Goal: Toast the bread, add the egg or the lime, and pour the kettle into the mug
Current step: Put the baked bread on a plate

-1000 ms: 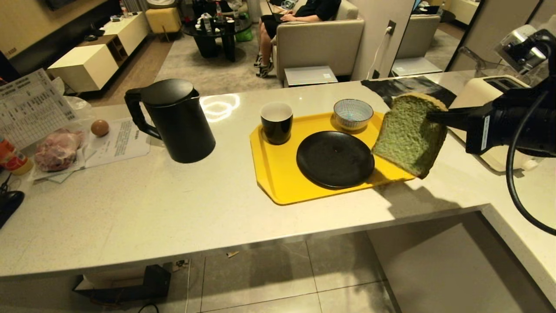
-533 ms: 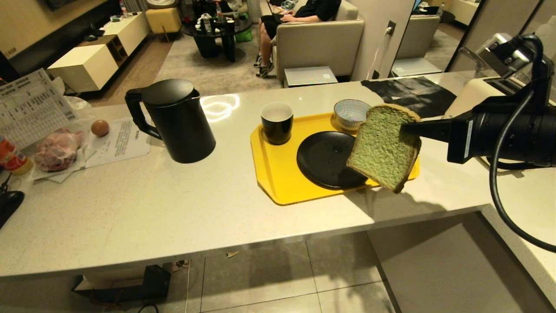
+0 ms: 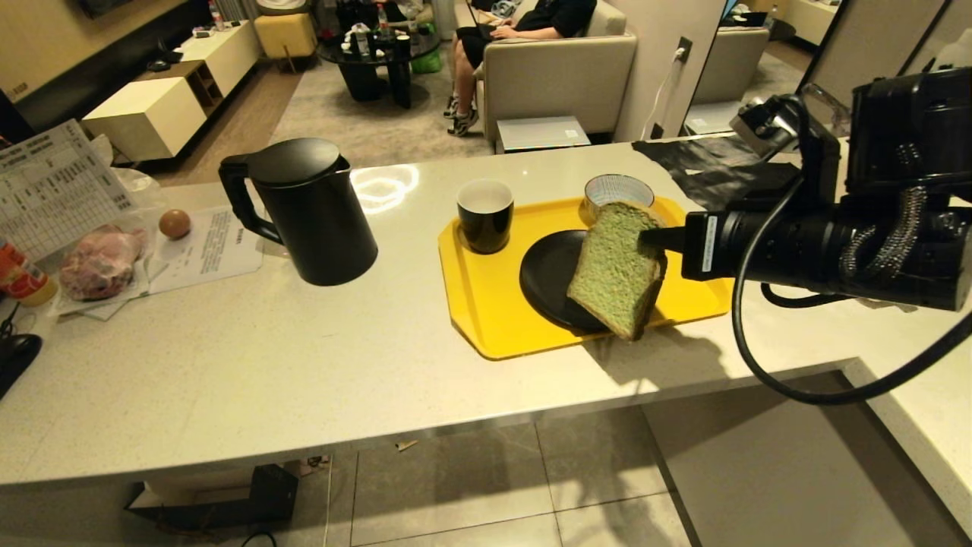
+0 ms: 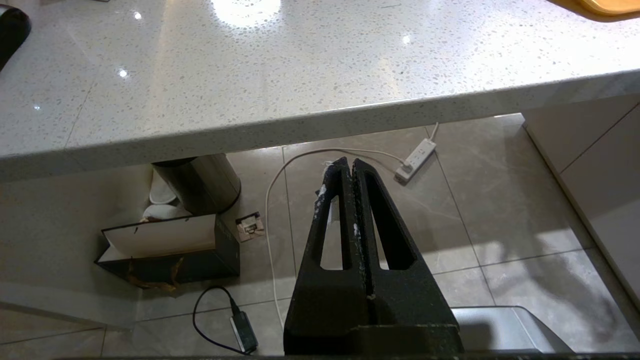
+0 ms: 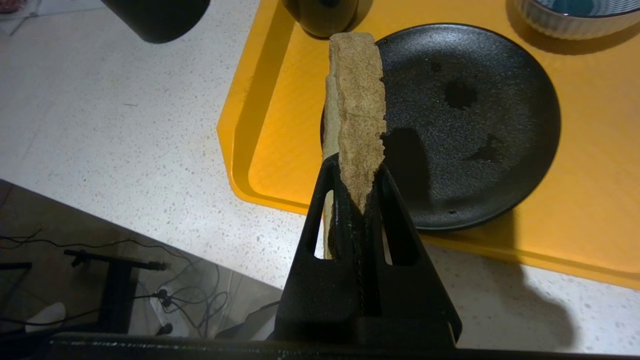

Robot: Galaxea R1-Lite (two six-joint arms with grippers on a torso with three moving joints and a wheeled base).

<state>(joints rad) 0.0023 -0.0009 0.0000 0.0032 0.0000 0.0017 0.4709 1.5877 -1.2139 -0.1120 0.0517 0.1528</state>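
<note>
Head view shows the right gripper (image 3: 645,238) reaching in from the right, pinched tight on one edge of the bread (image 3: 616,270), which hangs on edge in the air over the black plate (image 3: 550,277) on the yellow tray (image 3: 486,304). In the right wrist view the crust (image 5: 356,110) runs straight out from between the closed fingers (image 5: 345,200), with the plate (image 5: 480,125) below and no contact between slice and plate.

The step in hand looks like plating the bread; whether it has been toasted cannot be told from the slice itself. The next move calls for lowering the slice and tipping it flat so that its face meets the plate, then opening the grip only once it rests there. Let go while it hangs on edge and it may topple onto the tray or against the mug (image 3: 484,215) just beside the plate.

Well apart on the counter, the kettle (image 3: 307,209) stands upright and the egg (image 3: 175,223) lies on papers beyond it. Both are untouched, so the egg and the pour remain. The left gripper (image 4: 350,172) hangs parked out past the counter edge, fingers together and empty.
</note>
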